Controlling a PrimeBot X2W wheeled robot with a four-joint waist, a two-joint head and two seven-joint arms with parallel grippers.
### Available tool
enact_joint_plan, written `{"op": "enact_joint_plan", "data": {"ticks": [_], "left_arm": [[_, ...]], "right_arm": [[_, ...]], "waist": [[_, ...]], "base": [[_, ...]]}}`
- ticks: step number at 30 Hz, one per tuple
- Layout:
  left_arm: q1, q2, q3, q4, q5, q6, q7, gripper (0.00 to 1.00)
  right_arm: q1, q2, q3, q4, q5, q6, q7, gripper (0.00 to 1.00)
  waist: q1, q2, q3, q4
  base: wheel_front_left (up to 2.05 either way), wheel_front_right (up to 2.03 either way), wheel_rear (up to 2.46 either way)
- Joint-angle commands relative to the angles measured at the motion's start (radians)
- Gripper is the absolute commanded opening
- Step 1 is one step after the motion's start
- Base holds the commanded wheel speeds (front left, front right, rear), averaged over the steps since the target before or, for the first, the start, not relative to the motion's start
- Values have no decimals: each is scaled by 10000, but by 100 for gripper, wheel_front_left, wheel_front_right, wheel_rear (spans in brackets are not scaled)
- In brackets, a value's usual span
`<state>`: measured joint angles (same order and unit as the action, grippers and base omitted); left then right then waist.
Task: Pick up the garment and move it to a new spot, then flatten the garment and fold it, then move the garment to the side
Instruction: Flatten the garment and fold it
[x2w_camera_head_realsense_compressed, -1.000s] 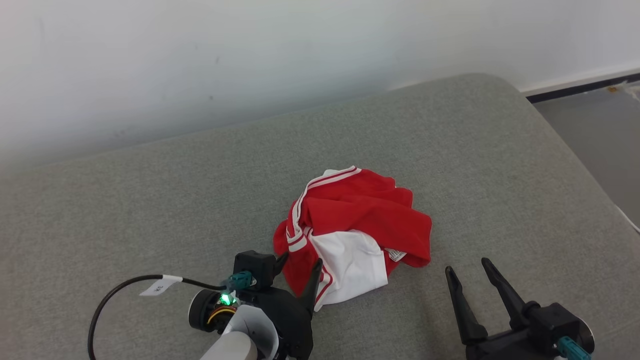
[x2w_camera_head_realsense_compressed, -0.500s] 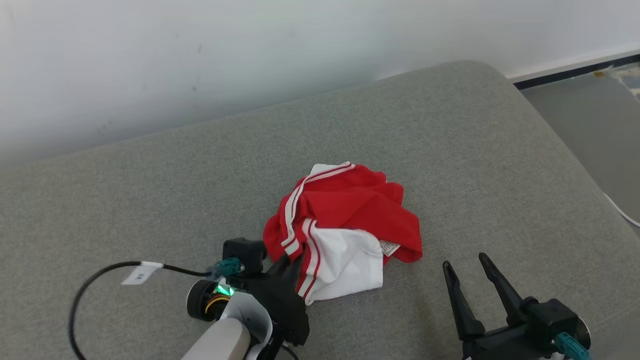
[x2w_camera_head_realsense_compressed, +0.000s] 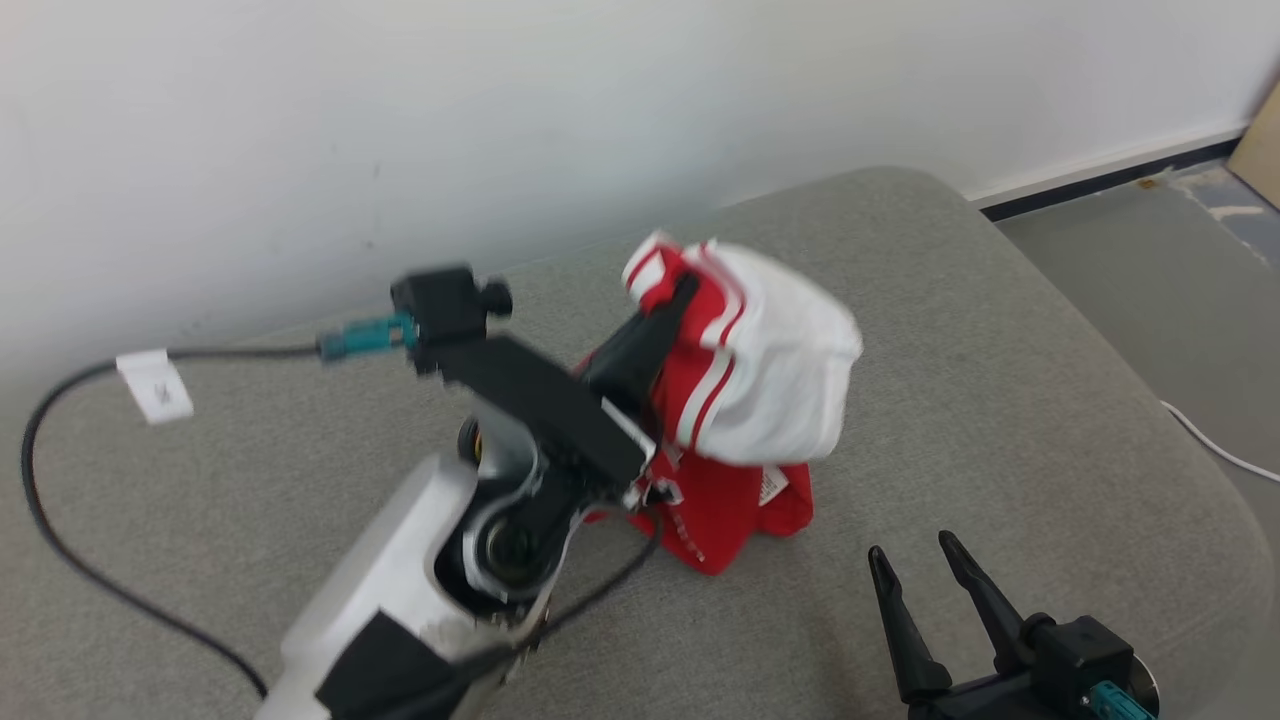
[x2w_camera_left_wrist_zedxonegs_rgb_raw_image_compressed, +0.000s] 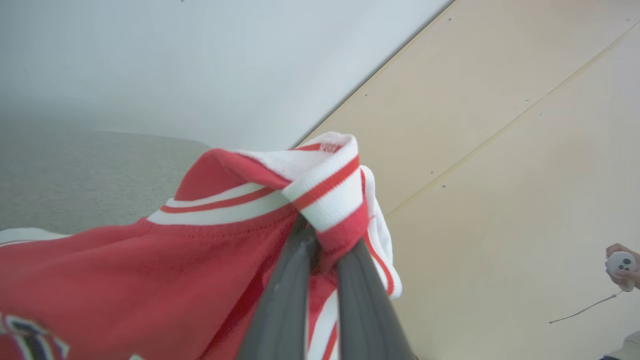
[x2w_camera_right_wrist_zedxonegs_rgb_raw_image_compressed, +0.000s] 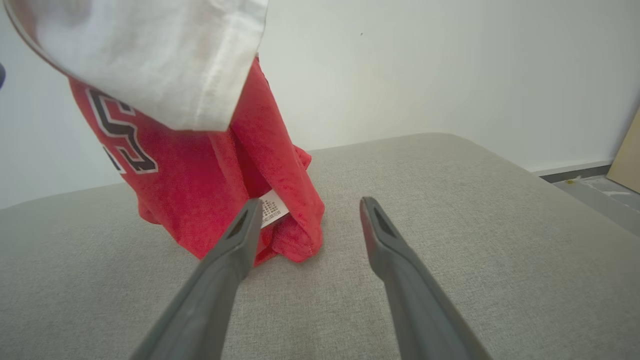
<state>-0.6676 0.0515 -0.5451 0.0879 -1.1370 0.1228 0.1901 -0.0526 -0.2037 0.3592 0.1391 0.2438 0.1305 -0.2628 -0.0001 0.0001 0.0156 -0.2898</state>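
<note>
Grey cushion (x2w_camera_head_realsense_compressed: 1000, 380) below; garment (x2w_camera_head_realsense_compressed: 780, 380) hanging mid-frame, left fingers (x2w_camera_left_wrist_zedxonegs_rgb_raw_image_compressed: 280, 300) pinching only its trim (x2w_camera_left_wrist_zedxonegs_rgb_raw_image_compressed: 325, 195). May slip loose, hem dragging. Right fingers (x2w_camera_right_wrist_zedxonegs_rgb_raw_image_compressed: 215, 280) spread, lower right.

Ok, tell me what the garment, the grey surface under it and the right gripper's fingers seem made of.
The garment: soft matte knit, likely cotton or a blend; it drapes in folds, with ribbed striped trim. The grey surface: matte woven upholstery; flecked weave, rounded padded edge. The right gripper fingers: smooth dark plastic or rubber; which, I cannot tell.
</note>
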Motion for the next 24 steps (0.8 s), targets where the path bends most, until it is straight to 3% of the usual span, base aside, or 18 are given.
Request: {"op": "enact_joint_plan", "data": {"ticks": [1,6,11,14,16,20,24], "left_arm": [[-570,-11,-99,-189,-641,196,58,0],[-2373,-13,-534,-101,-2859,930,-240,0],[-4028,-10,-879,383,-5357,1235,-1495,0],[-4850,-15,-1254,882,-6791,1052,-2530,0],[-5079,-12,-2017,1567,-7386,591,-3065,0],[-4232,37,-2915,2618,-7467,91,-2828,0],[-2857,732,-3526,3378,-7252,-273,-2644,0]], "right_arm": [[14,18,51,29,42,4,3,100],[-46,139,140,118,109,4,3,100],[-106,238,315,227,162,4,3,100],[-92,246,213,220,193,4,1,100],[-107,301,165,188,175,4,3,100],[-10,345,-11,112,138,4,1,100],[144,386,-128,77,112,4,3,100]], "waist": [[1,-1,-131,-194],[1,-1,-245,-606],[1,-1,-384,-1065],[1,-1,-391,-1178],[1,-1,-337,-1230],[1,-1,-243,-1155],[1,-1,-145,-952]], "base": [[0,0,0],[0,0,0],[0,0,0],[0,0,0],[0,0,0],[0,0,0],[0,0,0]]}}
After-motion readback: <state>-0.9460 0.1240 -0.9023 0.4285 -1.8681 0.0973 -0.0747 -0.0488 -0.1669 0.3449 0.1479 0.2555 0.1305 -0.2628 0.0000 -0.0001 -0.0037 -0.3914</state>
